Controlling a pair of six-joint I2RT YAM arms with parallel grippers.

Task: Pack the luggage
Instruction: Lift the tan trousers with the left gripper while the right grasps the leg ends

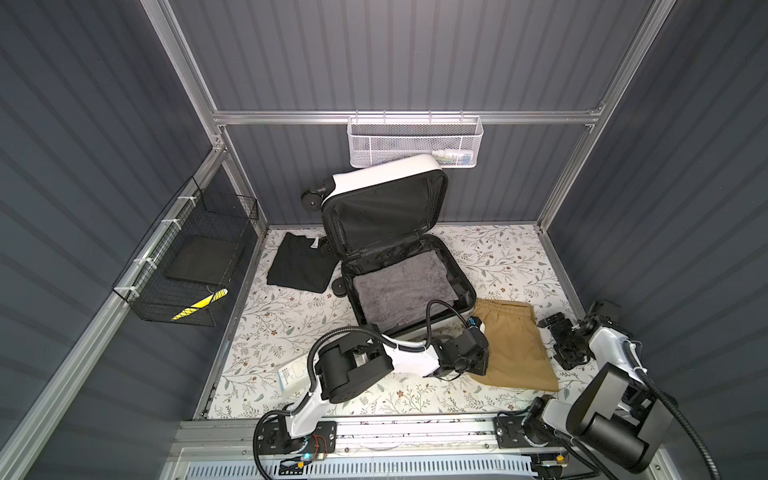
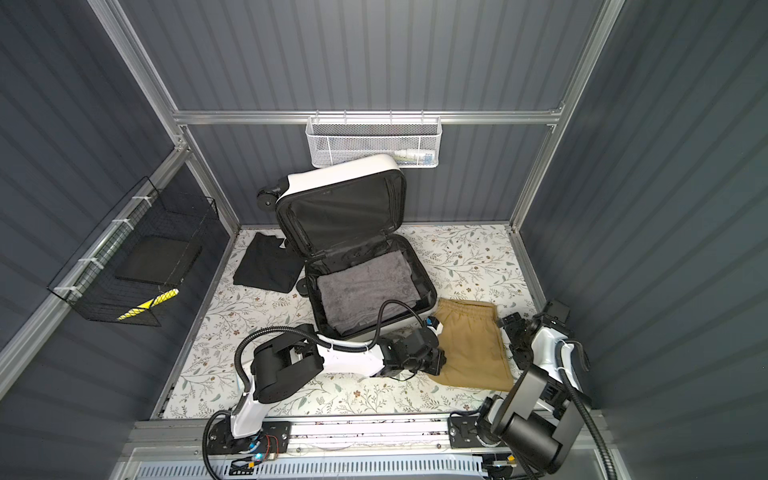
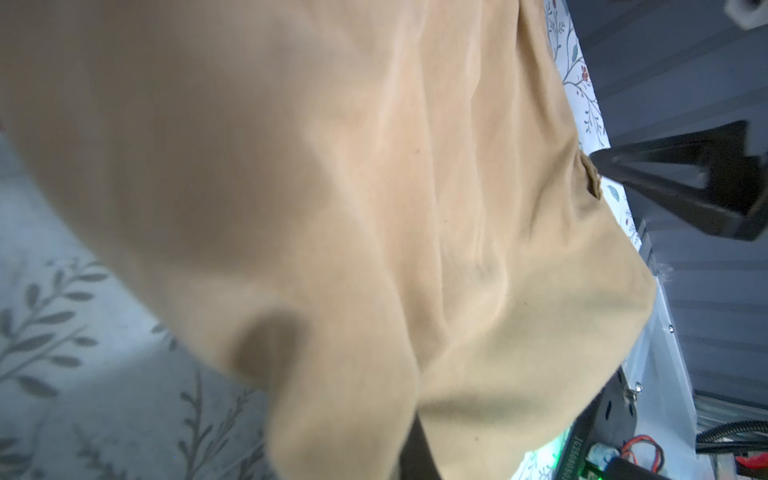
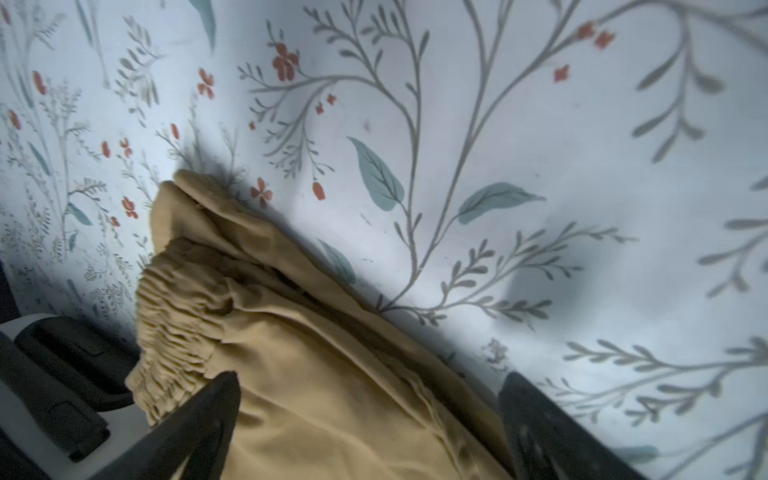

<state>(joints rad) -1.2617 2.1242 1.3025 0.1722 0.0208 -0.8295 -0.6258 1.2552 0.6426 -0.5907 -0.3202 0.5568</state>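
Landmark: tan shorts, lying flat on the counter.

Left gripper is at the shorts' near left edge. Its jaws are closed on a fold of that edge, and in the left wrist view the cloth bunches right over the lens. Right gripper is at the shorts' far right corner, jaws wide open, straddling the side edge just below the elastic waistband and holding nothing.

The luggage sits just left of and beyond the shorts. It is open, with the lid propped toward the wall and a grey towel flat in its lower half.

Risks, as judged:
- One pinch only. If lifted this way, the shorts likely unfold and the trailing end may catch the luggage's near rim or zipper.
- A thin fold may slip out mid-carry.
- The left arm's cable arches above that rim and could snag.
- A knock may drop the lid.
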